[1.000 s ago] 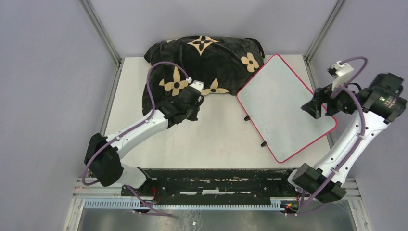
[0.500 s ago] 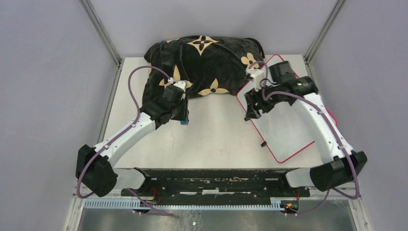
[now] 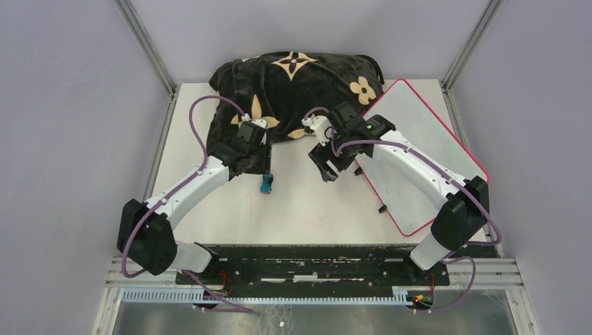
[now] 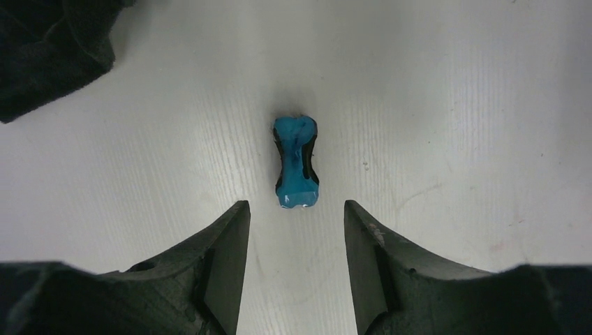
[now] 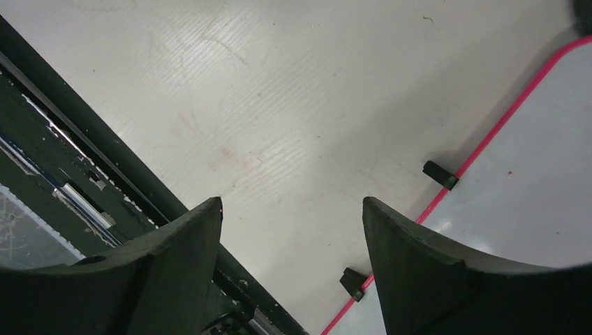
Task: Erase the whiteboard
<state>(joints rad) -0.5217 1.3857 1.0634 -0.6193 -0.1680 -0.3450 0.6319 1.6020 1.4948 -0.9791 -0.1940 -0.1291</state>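
Observation:
The whiteboard (image 3: pixel 419 150), white with a red-pink rim and no marks that I can see, lies tilted at the right of the table. Its rim and two black clips (image 5: pixel 441 174) show in the right wrist view (image 5: pixel 530 174). A small blue and black eraser (image 3: pixel 266 185) lies on the table left of centre; it also shows in the left wrist view (image 4: pixel 296 162). My left gripper (image 4: pixel 297 213) is open and empty just short of the eraser, over it in the top view (image 3: pixel 264 167). My right gripper (image 3: pixel 328 167) is open and empty above the table beside the whiteboard's left edge; the right wrist view (image 5: pixel 292 209) shows bare table between the jaws.
A black pillow with tan flower pattern (image 3: pixel 293 91) (image 4: pixel 49 56) lies at the back, its edge by my left gripper. A black rail (image 3: pixel 307 262) runs along the table's near edge, also in the right wrist view (image 5: pixel 84 146). Metal frame posts (image 3: pixel 143 42) stand at the back corners.
My right arm has swung left from the whiteboard's right side to its left edge. My left gripper has opened, and the blue eraser now lies free on the table.

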